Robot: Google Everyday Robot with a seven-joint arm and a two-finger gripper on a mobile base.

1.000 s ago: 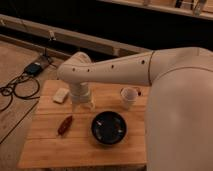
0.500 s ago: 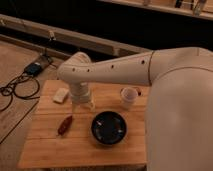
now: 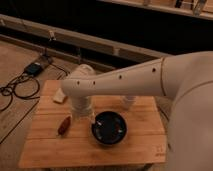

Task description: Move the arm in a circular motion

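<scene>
A cream-white robot arm [image 3: 125, 81] reaches over a wooden table [image 3: 100, 151] in a dimly lit room. At the table's centre sits a black bowl [image 3: 109, 128], round, dark and glossy.

The arm enters from the right of the bowl, where its thick rounded body fills that edge of the view. It stretches as one long tube above and behind the bowl, a row of small dark screw holes along its side. Up and to the left of the bowl it ends in a bulbous joint. From there a narrower ribbed section turns straight down toward the table.

The tool [image 3: 83, 116] hangs at the lower end of that ribbed section, just left of the bowl and well above the wood. It is partly open. Nothing can be seen in its hold.

A white cup [image 3: 129, 101] stands behind the bowl, partly hidden by the arm. A small reddish-brown item [image 3: 64, 125] lies on the wood left of the bowl, beyond the tool. A pale flat block [image 3: 60, 97] rests farther back on that same side, near the table's rear edge.

Far to the left of the bowl, off the table, dark cables [image 3: 17, 90] loop across the floor toward a small bluish box [image 3: 34, 68].
</scene>
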